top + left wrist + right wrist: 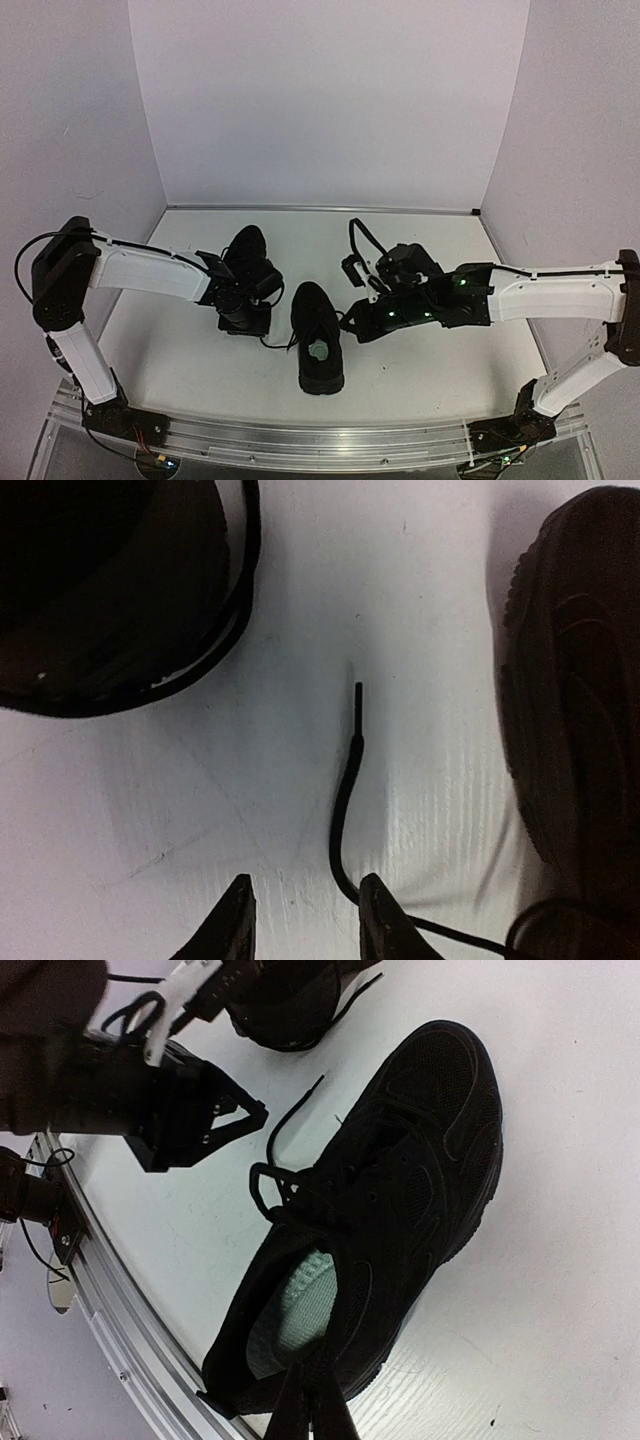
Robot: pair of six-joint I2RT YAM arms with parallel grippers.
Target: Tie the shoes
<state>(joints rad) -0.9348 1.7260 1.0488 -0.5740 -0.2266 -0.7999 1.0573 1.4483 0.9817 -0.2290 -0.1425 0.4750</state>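
Black lace (pixel 340 810) is the target, lying loose and gently curved on the white worktop (pixel 150 800) in the gap between the two sneakers, stiff tip pointing ahead of the fingers. Left gripper (pixel 303 888) hangs low right over it with fingers parted. The strand runs through the gap, hugging the inside of one finger (pixel 385 925). Nothing is pinched, so this reads as lining up for a pick. That lace comes off the near shoe (pixel 420 1160), the one with the pale patch (pixel 295 1310) inside its opening. It sits toe away from the arms at the middle front of the worktop, with its other strands bunched in a loose loop over the eyelets and no bow in sight. Far shoe (pixel 248 250) sits just beyond and to the left, a lace trailing round its edge. On the other side, right gripper (pixel 308 1405) is closed tight, poised at the heel end of the near shoe. Whether it has a strand nipped I can't make out, dark on dark. My read: it's placed there to steady that shoe while the left takes the free end. Tying looks barely begun. Watch the grab, because a thin lace flat on a hard surface can slip out from under closing fingers.
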